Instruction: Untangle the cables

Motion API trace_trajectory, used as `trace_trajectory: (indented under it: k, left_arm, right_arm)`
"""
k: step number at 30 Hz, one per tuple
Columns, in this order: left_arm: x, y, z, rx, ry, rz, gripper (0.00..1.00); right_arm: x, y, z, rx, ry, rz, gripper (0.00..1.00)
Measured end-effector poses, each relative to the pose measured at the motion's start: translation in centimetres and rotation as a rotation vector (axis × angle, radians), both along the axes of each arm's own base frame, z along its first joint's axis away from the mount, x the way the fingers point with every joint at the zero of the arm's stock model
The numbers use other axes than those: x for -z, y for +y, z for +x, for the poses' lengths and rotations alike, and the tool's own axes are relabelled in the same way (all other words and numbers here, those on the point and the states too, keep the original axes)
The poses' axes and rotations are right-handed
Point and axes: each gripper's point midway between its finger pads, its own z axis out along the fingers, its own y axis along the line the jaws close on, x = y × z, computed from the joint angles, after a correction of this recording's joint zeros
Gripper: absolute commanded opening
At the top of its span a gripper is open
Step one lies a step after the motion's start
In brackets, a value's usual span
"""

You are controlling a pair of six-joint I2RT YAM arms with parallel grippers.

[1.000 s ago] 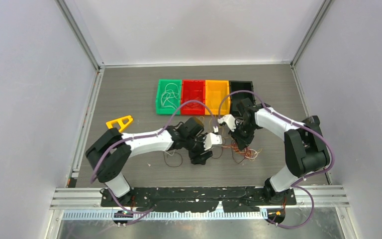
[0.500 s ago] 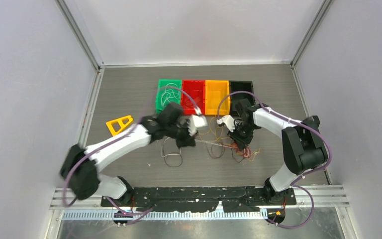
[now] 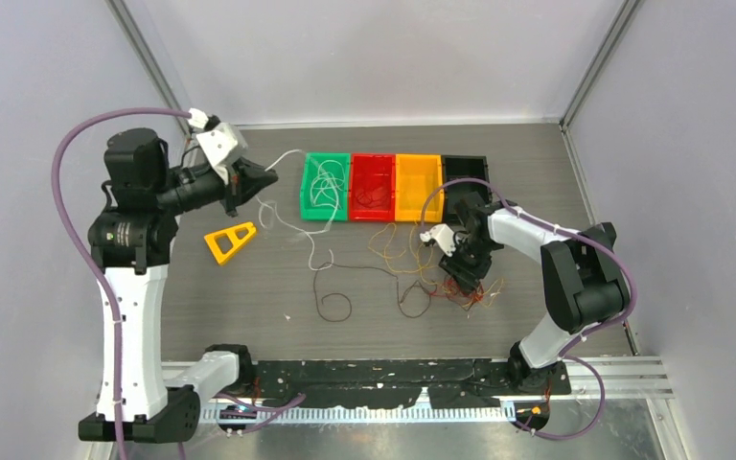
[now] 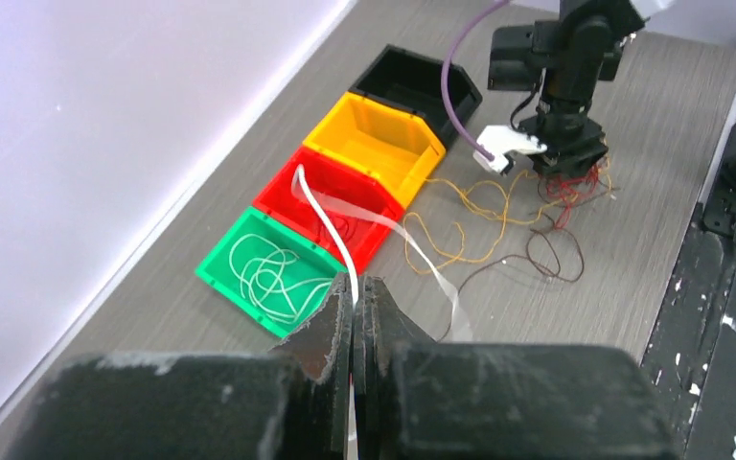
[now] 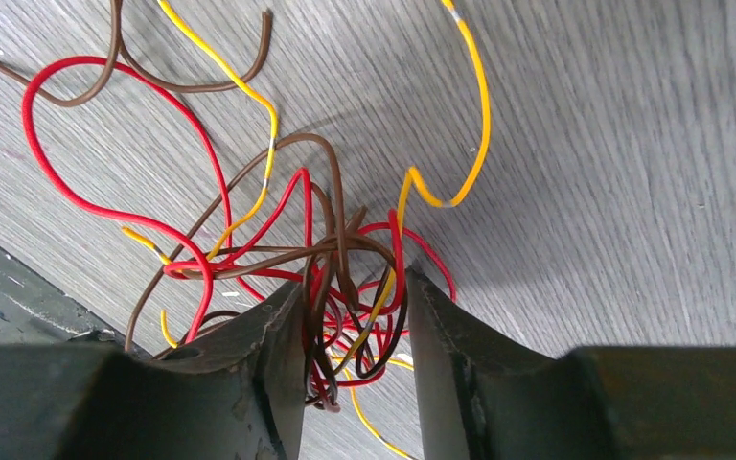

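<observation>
Extraction step: the left arm's (image 3: 134,287) jaws, shut tight on 1 whitish cable (image 4: 329,222), hold it high above the table (image 3: 249,287). The right arm's (image 3: 527,230) jaws stand part-open astride the red, brown and yellow tangle (image 5: 345,278). Likely next: the left jaws opening while still high up.

Matt grey wood-grain tabletop (image 3: 249,278), glossy green, red, orange and black plastic bins (image 3: 418,157), smooth, shiny-sheathed thin cables (image 5: 340,259).

Bright, even, diffuse light; faint soft shadows beside cables (image 5: 340,244); left hand (image 4: 354,287) close, slightly blurred.
</observation>
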Motion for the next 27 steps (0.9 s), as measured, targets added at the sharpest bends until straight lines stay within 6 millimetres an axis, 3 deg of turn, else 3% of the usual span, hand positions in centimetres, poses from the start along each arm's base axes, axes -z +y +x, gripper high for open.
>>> trace_trajectory:
  k: [4,8,11,14,16,19,22,24,27]
  left_arm:
    - [-1.0,0.4,0.1,-0.006,0.0,-0.022,0.0]
    - [1.6,0.9,0.8,-0.033,0.055,0.012,0.0]
    - [7.0,2.3,2.2,-0.088,0.163,0.09,0.0]
    - [14.7,4.4,3.7,-0.159,0.347,0.175,0.0]
    - [19.7,5.5,4.2,-0.202,0.471,0.222,0.05]
    - [26.9,7.0,3.2,-0.261,0.65,0.298,0.17]
    - [30.7,8.4,2.9,-0.316,0.751,0.367,0.37]
    - [32.1,9.1,3.8,-0.343,0.774,0.398,0.56]
    - [34.0,9.8,5.1,-0.365,0.797,0.43,0.73]
  right_arm:
    - [-0.1,-0.1,-0.2,0.002,0.009,-0.004,0.57]
    - [-0.5,-0.2,-0.3,0.006,0.019,-0.003,0.57]
    - [-1.2,-0.1,0.0,0.009,0.013,0.003,0.57]
    - [-2.3,0.3,0.8,0.011,-0.015,0.02,0.57]
    - [-3.0,0.5,1.1,0.01,-0.032,0.031,0.57]
    - [-3.2,0.6,1.1,0.01,-0.032,0.039,0.58]
    - [-3.3,0.7,0.8,0.011,-0.021,0.044,0.58]
    - [-3.3,0.7,0.7,0.012,-0.016,0.047,0.57]
    - [-3.3,0.8,0.6,0.015,-0.01,0.053,0.58]
